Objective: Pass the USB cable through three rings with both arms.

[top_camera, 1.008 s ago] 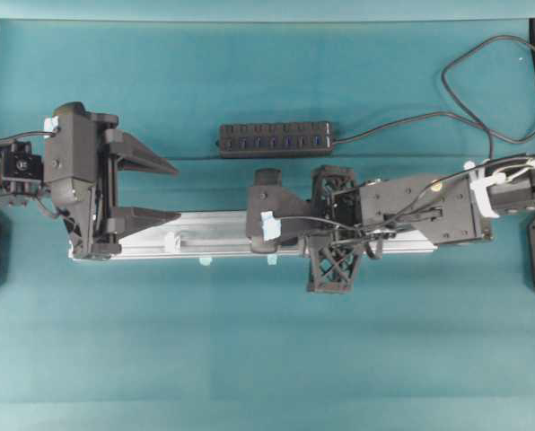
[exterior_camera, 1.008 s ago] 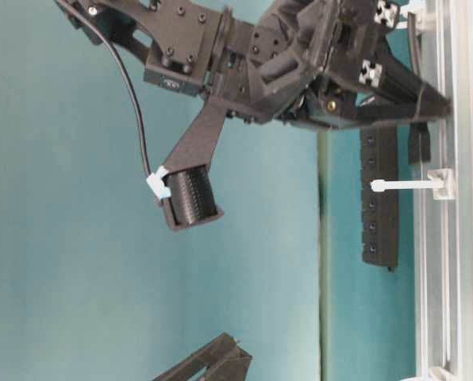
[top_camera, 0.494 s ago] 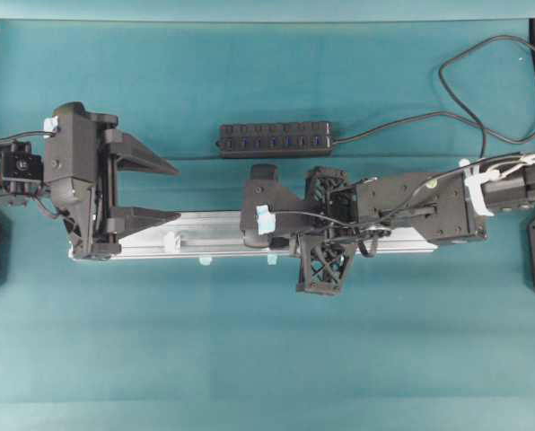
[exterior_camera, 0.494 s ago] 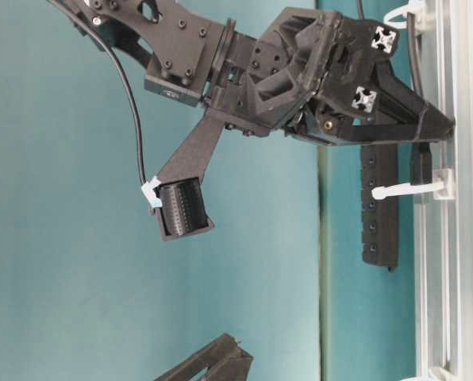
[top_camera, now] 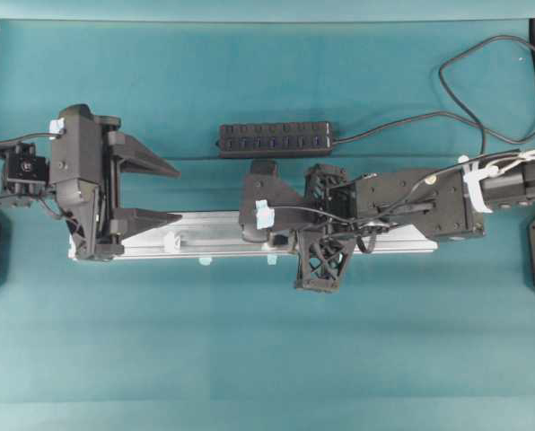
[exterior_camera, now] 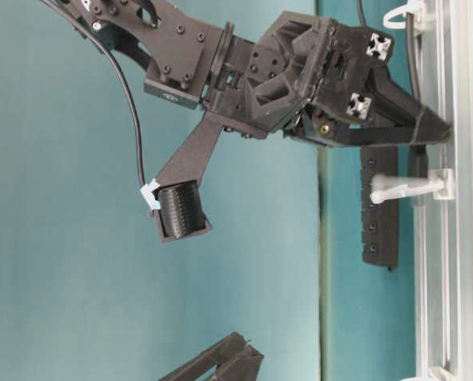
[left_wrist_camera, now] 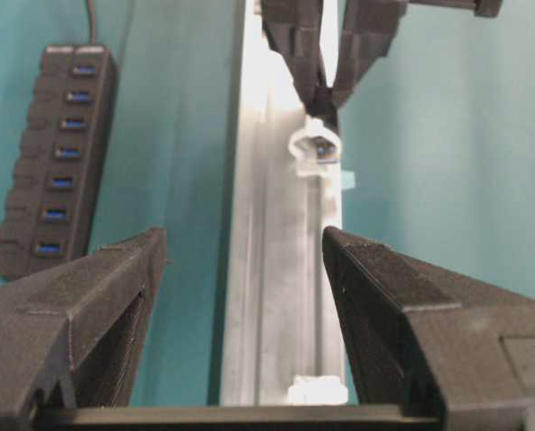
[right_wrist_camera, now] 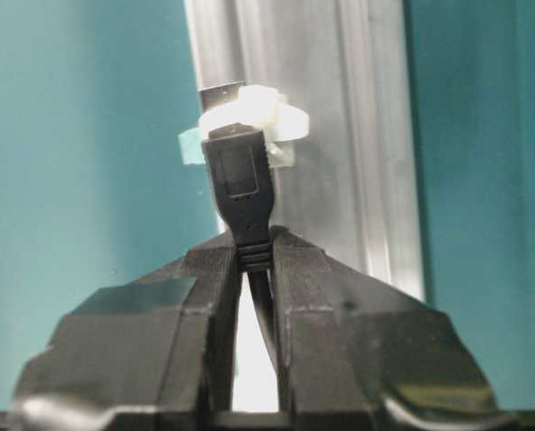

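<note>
Right black two-finger gripper (right_wrist_camera: 248, 269): pressed together, pinching the thin black USB cable (right_wrist_camera: 241, 193) behind its rectangular plug. Plug juts toward 12 o'clock, its metal tip inside a white plastic ring (right_wrist_camera: 249, 115) on the silver aluminium rail (right_wrist_camera: 339, 135). Left black gripper (left_wrist_camera: 241, 296): spread wide, straddling the rail.

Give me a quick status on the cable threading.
Right end effector shut on USB cable, plug tip entering a ring. Left end effector open, waiting over rail. Nothing blocking.
</note>
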